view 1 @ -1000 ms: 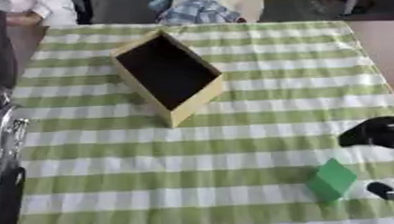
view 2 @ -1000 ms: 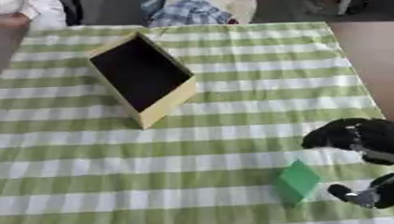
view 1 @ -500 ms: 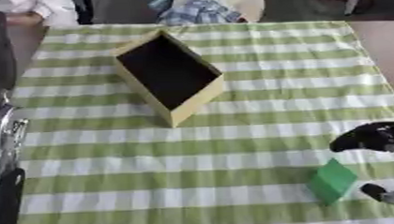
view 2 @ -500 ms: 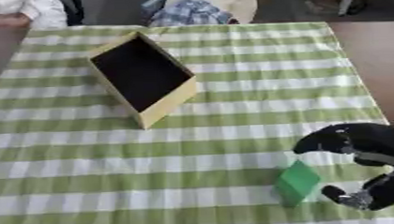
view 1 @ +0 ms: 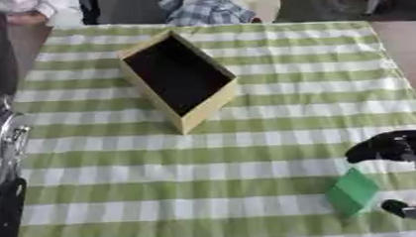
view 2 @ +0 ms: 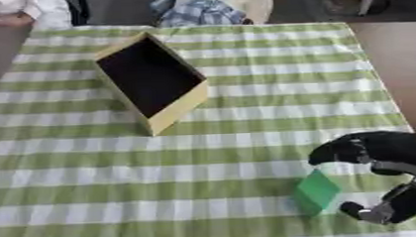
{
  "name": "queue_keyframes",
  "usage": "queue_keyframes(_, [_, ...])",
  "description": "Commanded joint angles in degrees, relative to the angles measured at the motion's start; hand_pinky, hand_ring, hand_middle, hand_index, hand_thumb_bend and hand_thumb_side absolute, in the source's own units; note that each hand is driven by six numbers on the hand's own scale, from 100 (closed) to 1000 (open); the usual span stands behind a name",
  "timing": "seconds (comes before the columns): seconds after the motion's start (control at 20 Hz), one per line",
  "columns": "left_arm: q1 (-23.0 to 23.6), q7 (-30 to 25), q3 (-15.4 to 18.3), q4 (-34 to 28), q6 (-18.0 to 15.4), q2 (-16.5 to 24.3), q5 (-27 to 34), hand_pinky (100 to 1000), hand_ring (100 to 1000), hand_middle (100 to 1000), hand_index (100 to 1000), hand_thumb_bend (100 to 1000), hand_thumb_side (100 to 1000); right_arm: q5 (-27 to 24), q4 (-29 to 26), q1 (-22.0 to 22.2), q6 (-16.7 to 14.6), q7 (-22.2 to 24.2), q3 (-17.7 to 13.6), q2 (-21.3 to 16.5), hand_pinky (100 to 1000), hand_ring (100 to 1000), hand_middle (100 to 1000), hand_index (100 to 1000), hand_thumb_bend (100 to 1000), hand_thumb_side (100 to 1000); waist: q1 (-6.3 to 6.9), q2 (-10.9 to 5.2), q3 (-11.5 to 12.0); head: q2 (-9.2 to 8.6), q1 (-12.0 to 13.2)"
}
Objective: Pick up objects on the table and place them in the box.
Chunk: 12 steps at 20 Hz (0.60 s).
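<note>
A green block (view 2: pixel 316 191) lies on the checked cloth near the front right. My right hand (view 2: pixel 379 156) reaches in from the right and straddles the block: its black fingers (view 2: pixel 336 152) curve over the far side, its thumb (view 2: pixel 371 212) sits on the near side. Neither visibly touches the block, so the hand stands open around it. The tan box (view 1: pixel 179 82) with a dark inside lies askew at the back left, its opening facing up. My left arm shows as a dark silver-jointed shape (view 1: pixel 3 162) at the left edge; its hand shows at the top.
The green and white checked cloth (view 1: pixel 161 181) covers the table. A bare brown strip (view 2: pixel 400 64) runs along the right side. People's clothing (view 1: pixel 207 9) shows beyond the far edge.
My right hand has barely moved and is still round the green block, fingers over its far side and thumb at its near side. The block and box have stayed put.
</note>
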Motion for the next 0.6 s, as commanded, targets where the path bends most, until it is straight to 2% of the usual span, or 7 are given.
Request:
queue_keyframes(0.05, [-0.9,-0.28,-0.01,-0.82,-0.01,0.9,0.21,537,631,579,723,100,566,1.31,0.53,-0.76,-0.45,0.11,0.09,-2.38,913,894,906,971,252,395,-0.03,-0.54,0.09,-0.12,-0.27])
queue_keyframes(0.35, [-1.0,-0.44,-0.05,-0.82,0.03,0.88,0.23,536,631,578,723,100,566,1.85,1.67,-1.83,-1.21,0.22,1.27,-1.97,905,884,888,964,247,394,0.1,-0.08,0.22,-0.23,-0.5])
queue_keyframes(0.6, [-1.11,-0.79,-0.08,-0.82,0.08,0.82,0.14,534,631,577,722,100,566,1.54,1.99,-3.01,-2.12,0.03,2.57,-1.57,881,854,837,939,231,404,0.22,0.3,0.4,-0.32,-0.69])
